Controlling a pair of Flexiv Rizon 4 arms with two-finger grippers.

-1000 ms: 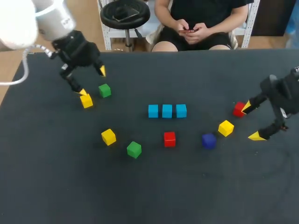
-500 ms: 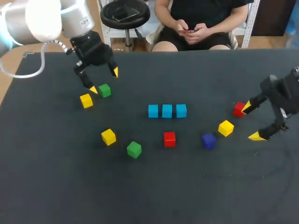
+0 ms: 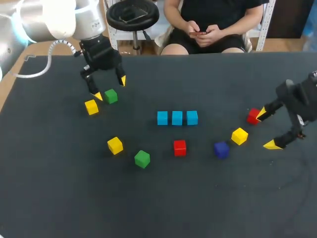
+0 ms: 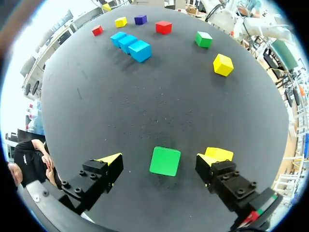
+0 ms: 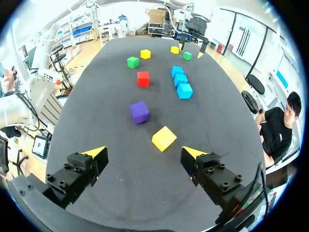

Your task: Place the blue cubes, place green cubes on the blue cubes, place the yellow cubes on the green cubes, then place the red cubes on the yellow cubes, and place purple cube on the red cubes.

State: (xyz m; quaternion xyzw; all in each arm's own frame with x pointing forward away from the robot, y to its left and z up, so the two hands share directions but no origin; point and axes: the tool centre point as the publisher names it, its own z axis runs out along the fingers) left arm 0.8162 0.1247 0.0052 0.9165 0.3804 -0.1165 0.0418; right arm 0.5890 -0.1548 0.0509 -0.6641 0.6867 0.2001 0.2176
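At the middle of the tabletop (image 3: 158,208), three blue cubes (image 3: 177,118) lie in a row with small gaps, so the first step looks done. Nothing is stacked on them yet, and the green, yellow, red and purple layers are all left to build. The left gripper (image 3: 110,88) hangs over a green cube (image 3: 111,96), its fingers spread to either side and clear of it. A yellow cube (image 3: 91,107) sits just beside one finger and could get nudged. The second green cube (image 3: 142,158), another yellow cube (image 3: 115,145), a red cube (image 3: 180,147) and the purple cube (image 3: 221,149) lie loose. The right gripper (image 3: 266,129), fingers spread and empty, is near a third yellow cube (image 3: 239,136) and a second red cube (image 3: 253,115).
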